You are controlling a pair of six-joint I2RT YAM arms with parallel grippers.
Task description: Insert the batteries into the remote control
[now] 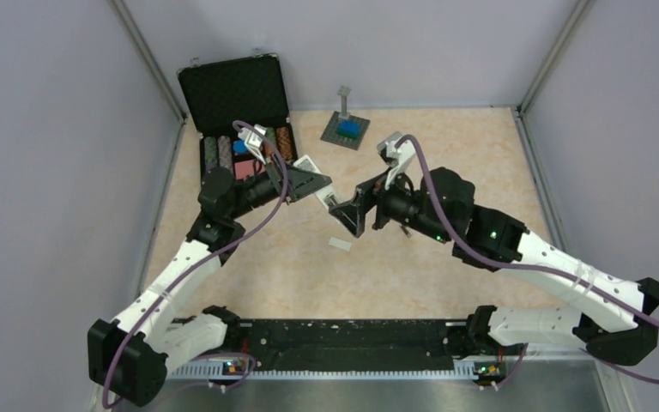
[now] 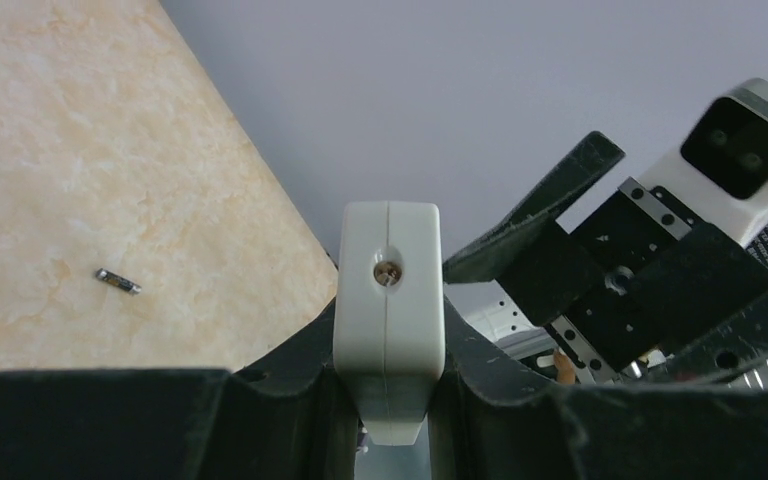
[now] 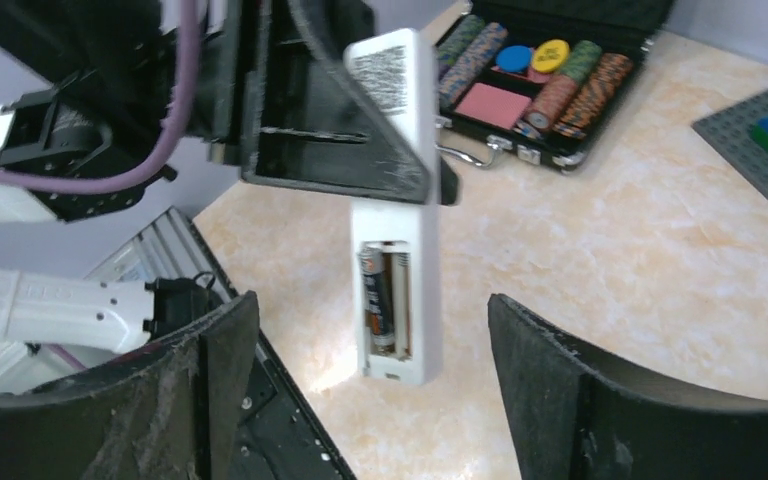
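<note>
Above the beige surface (image 1: 446,154) we see the left gripper (image 1: 313,184) clamping the remote control (image 3: 400,230), bay presented to the wide, empty right gripper (image 1: 349,211) for loading; one battery (image 3: 375,300) sits inside, the second battery (image 2: 118,281) lies on the surface

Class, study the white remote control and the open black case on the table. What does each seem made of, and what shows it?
The remote control: likely moulded plastic, smooth matte white, with a seam down its end. The case: lid seemingly lined with dark foam, judging by its dimpled texture; the shell is unclear.
</note>
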